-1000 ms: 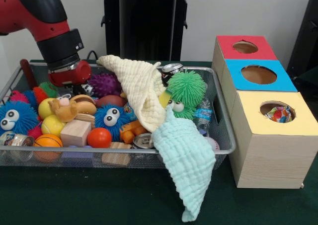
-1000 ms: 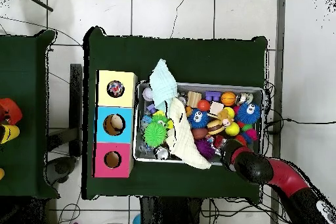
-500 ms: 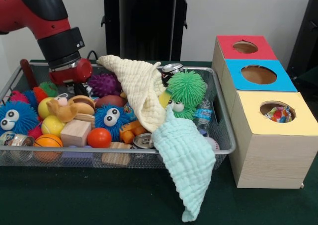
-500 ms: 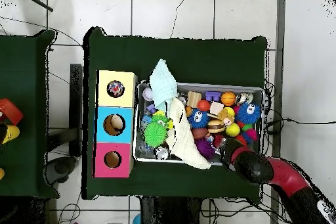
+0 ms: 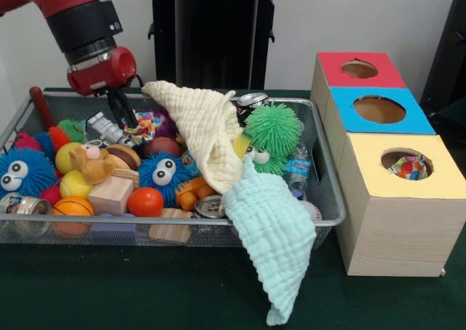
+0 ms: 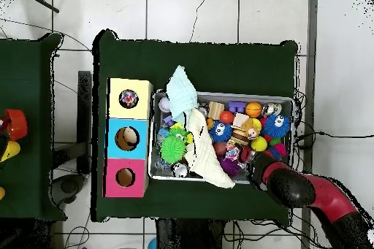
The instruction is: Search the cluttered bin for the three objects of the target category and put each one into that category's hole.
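Above the back left part of the wire basket [image 5: 331, 199] the red and black arm [image 5: 80, 24] reaches down, and its gripper [image 5: 125, 116] hangs just over the toys with its dark fingers [image 5: 116, 108] pressed against a small multicoloured ball [image 5: 144, 124]. From where I stand the fingers look pinched on that ball, which sits a little above the pile beside a purple spiky ball [image 5: 162, 120].

Across the basket's middle lies a cream cloth [image 5: 200, 130], and a pale green cloth [image 5: 273, 235] hangs over the front rim down to the dark green table [image 5: 109, 286]. Behind the pale green one sits a green fuzzy toy [image 5: 273, 133] with eyes, and a small plastic bottle [image 5: 297, 166] stands just beside it.

At the left of the basket are two blue fuzzy toys with big eyes [image 5: 22, 173], a yellow ball [image 5: 73, 184], a small orange ball [image 5: 145, 201], a wooden block [image 5: 111, 194] and a toy burger [image 5: 124, 155]. A drink can [image 5: 211, 207] lies near the front rim.

To the right of the basket stand three boxes in a row, each with a round hole on top: a red box [image 5: 360, 68] farthest back, a blue box [image 5: 378, 110], and a yellow box [image 5: 404, 166] nearest. Inside the yellow box's hole another multicoloured ball [image 5: 409, 167] shows. Seen from overhead, the gripper [image 6: 252, 164] is at the basket's edge.
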You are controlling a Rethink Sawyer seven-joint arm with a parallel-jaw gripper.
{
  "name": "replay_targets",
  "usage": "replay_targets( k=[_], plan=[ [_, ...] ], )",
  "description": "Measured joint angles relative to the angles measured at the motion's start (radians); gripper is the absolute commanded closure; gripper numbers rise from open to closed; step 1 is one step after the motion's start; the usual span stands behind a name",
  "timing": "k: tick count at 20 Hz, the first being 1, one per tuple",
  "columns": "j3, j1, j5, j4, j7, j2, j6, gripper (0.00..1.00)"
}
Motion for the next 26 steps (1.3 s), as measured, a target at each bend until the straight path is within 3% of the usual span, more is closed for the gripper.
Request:
replay_targets(
  k=[16, 26],
  plan=[
    [0.048, 0.01, 0.032, 0.023, 0.0, -0.109, 0.003, 1.0],
    [0.072, 0.042, 0.057, 0.06, 0.0, -0.226, -0.133, 1.0]
  ],
)
